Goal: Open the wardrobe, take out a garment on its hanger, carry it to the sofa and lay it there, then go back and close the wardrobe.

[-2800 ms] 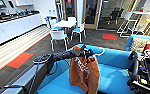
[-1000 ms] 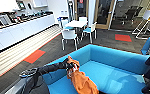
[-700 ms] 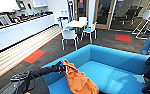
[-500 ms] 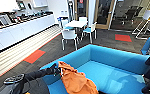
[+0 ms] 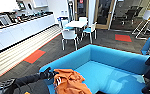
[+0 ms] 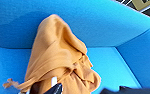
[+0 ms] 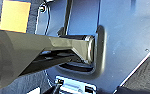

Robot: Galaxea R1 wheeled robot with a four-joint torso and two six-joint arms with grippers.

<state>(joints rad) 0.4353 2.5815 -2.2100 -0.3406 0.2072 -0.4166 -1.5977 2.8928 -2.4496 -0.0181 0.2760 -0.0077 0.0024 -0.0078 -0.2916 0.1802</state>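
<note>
- Reaching in from the near left, the left arm ends in the left gripper [image 5: 49, 74] at the sofa's near arm, right against the garment [image 5: 69, 83]; whether its fingers are apart or together I cannot tell.
- The garment lies crumpled on the sofa [image 5: 108, 60] seat at the left end, bunched against the blue arm in the left wrist view [image 6: 58, 62].
- A sliver of white, perhaps the hanger [image 6: 53, 81], shows beneath the cloth.
- Beyond the sofa stand a white table [image 5: 76, 23] and chairs [image 5: 69, 35].
- Cabinets [image 5: 21, 30] line the far left wall.

white chairs [image 5: 69, 35], grey carpet [image 5: 53, 51], counter [image 5: 18, 31]
</note>
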